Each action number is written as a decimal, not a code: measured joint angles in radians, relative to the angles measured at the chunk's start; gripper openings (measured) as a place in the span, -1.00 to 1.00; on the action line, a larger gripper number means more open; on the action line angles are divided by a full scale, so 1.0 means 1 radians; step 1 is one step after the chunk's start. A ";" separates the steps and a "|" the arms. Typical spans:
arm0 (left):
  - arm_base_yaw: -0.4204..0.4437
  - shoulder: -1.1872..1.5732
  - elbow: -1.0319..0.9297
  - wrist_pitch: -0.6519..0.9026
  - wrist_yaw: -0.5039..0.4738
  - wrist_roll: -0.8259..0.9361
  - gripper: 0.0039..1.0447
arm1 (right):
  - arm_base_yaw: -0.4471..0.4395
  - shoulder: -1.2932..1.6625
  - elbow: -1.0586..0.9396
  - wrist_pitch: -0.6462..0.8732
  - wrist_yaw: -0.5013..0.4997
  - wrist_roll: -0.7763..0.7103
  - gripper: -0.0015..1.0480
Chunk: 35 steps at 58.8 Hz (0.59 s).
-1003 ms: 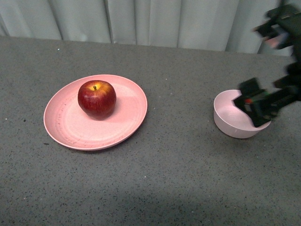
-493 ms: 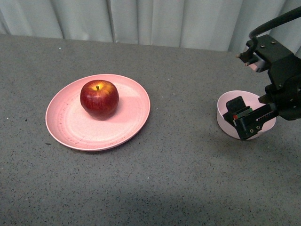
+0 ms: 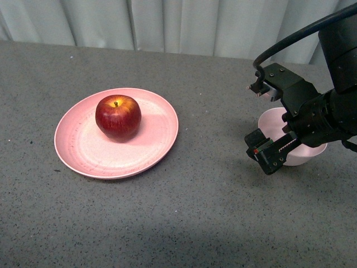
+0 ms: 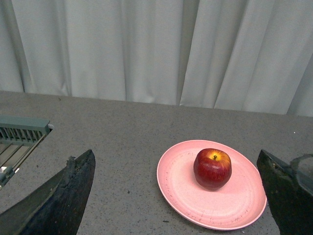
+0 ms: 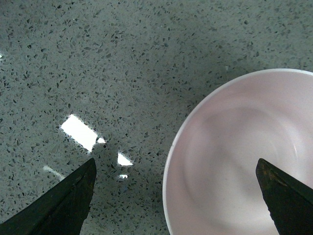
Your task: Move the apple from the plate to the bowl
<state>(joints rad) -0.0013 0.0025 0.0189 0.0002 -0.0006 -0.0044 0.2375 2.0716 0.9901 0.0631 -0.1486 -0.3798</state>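
One apple [image 3: 117, 116] sits stem-up on the plate [image 3: 83, 152], toward its far side and well apart from the bowl [image 3: 306, 157] on the grey speckled table [image 3: 201, 212]. The right gripper [image 3: 265, 119] hangs at the bowl's left rim with its fingers spread wide and the rim between them. One finger bears a small red mark. The left gripper [image 4: 175, 166], seen only from its wrist camera, is likewise spread but empty, facing the plate.

Glossy dark-red apple [image 3: 117, 116], yellow patch round its upright stem, sitting just behind the centre of a wide salmon-pink plate [image 3: 89, 159], faintly speckled, flat on the grey table [image 3: 201, 212], small pale pink bowl [image 3: 268, 120] upright, empty, well apart to its right.
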 joint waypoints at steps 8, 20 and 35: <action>0.000 0.000 0.000 0.000 0.000 0.000 0.88 | 0.002 0.021 0.028 -0.024 0.005 -0.013 0.47; 0.000 0.000 0.000 0.000 0.000 0.000 0.88 | 0.002 0.035 0.043 -0.042 0.024 -0.029 -0.21; 0.000 0.000 0.000 0.000 0.000 0.000 0.88 | 0.000 0.038 0.043 -0.070 0.028 -0.037 -0.92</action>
<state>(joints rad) -0.0013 0.0025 0.0189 0.0002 -0.0002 -0.0044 0.2379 2.1098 1.0332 -0.0071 -0.1207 -0.4171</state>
